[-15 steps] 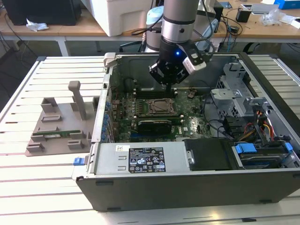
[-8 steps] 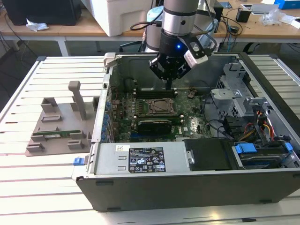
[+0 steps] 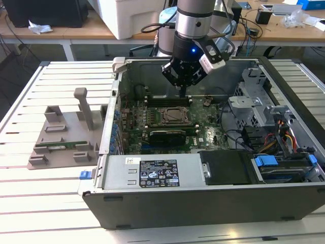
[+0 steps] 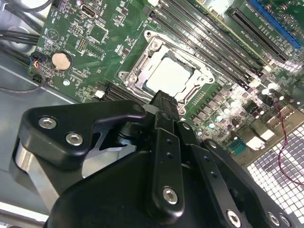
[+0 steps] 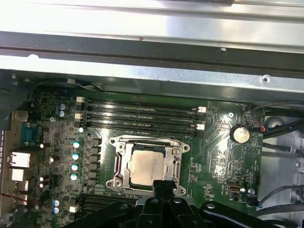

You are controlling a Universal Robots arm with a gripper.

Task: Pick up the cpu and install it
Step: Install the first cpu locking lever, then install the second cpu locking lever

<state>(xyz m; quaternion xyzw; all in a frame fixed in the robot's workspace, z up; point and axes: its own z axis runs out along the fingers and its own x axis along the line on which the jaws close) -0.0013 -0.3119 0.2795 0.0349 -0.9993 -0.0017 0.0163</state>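
Exterior view: the black gripper (image 3: 184,90) hangs over the open grey computer case (image 3: 203,203), just at twelve o'clock of the metal-framed socket (image 3: 168,116) on the green motherboard (image 3: 203,133).

Second wrist view: the flat square cpu with its silver-white top (image 4: 169,76) sits inside the socket frame, at twelve o'clock from the fingers (image 4: 164,102), which look pressed together with nothing between them.

First wrist view: the chip lies square in its frame, likely seated; the fingertips stand at its six o'clock edge, seemingly apart from it.

Silver-topped square cpu (image 5: 145,166) flat in its motherboard socket (image 5: 118,166), seated within the metal frame.
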